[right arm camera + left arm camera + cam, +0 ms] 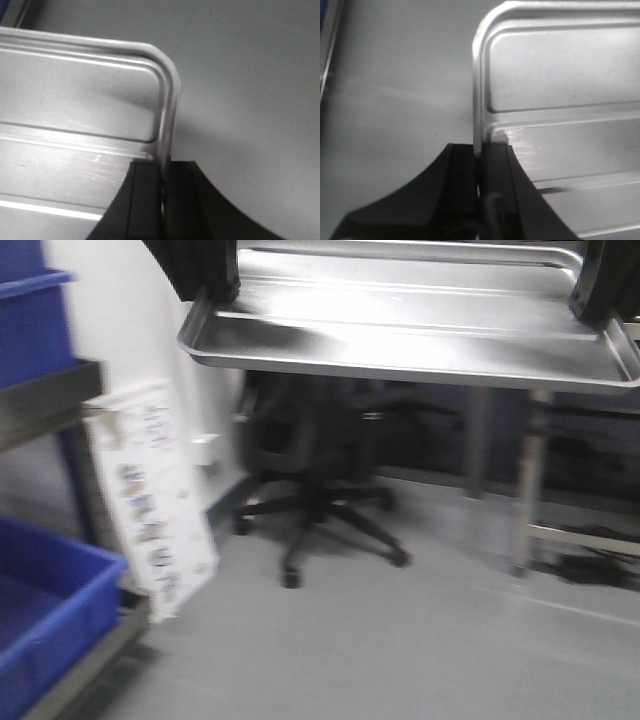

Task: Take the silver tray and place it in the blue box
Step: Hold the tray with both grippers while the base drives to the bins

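We judge the grab to be done: the silver tray (pixel 400 335) is up in the air across the top of the front view, roughly level, with an office chair (pixel 318 475), a metal frame and the grey floor (pixel 400 640) showing beneath it.

The left hand (pixel 480 150) is pressed together on the tray's rim near one rounded corner, with the thin metal edge pinched between its black fingers. The right hand (pixel 164 167) pinches the rim at the opposite end in the same way. In the front view the two hands sit at the upper left and upper right of the frame, at either end of the tray.

What is left is the placing. Blue plastic shows only along the left edge of the front view: a lower blue container (pixel 50 610) at the bottom left and an upper blue container (pixel 30 330) at the top left. The picture is blurred and both are cut off, so we cannot tell which, if either, is the blue box. The tray is well apart from both and over neither. As we read it, the carry across and the lowering in are not yet done.
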Controlling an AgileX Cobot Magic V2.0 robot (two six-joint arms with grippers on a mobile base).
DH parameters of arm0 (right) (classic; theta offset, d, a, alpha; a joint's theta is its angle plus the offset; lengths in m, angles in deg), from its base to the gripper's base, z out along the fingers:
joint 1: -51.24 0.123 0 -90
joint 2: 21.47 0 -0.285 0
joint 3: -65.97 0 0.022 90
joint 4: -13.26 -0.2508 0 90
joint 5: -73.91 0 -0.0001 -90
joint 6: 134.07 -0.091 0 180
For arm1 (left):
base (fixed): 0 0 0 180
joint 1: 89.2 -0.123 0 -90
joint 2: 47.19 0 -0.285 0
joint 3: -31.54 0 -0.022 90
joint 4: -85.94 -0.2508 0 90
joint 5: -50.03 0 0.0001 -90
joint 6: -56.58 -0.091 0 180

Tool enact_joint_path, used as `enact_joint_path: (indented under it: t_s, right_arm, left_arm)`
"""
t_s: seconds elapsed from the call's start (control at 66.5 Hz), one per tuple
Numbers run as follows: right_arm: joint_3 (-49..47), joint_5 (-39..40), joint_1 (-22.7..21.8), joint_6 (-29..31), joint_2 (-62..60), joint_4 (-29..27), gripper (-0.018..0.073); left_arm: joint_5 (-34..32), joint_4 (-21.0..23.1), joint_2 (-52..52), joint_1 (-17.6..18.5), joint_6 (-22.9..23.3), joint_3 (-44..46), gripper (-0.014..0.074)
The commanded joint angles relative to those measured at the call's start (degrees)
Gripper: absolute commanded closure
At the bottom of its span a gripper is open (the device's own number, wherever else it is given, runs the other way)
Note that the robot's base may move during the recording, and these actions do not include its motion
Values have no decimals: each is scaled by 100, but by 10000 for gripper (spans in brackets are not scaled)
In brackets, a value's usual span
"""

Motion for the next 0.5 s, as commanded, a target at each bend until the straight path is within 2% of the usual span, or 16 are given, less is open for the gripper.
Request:
enact_joint_path:
  t_s: [0.0,0.481]
  right_arm:
    - [-214,293,-15,92,-199,115,501]
    - [-214,293,-15,92,-199,115,501]
  left_arm:
    - [257,-109,268,7,-69,153,701]
    - [257,-109,268,7,-69,153,701]
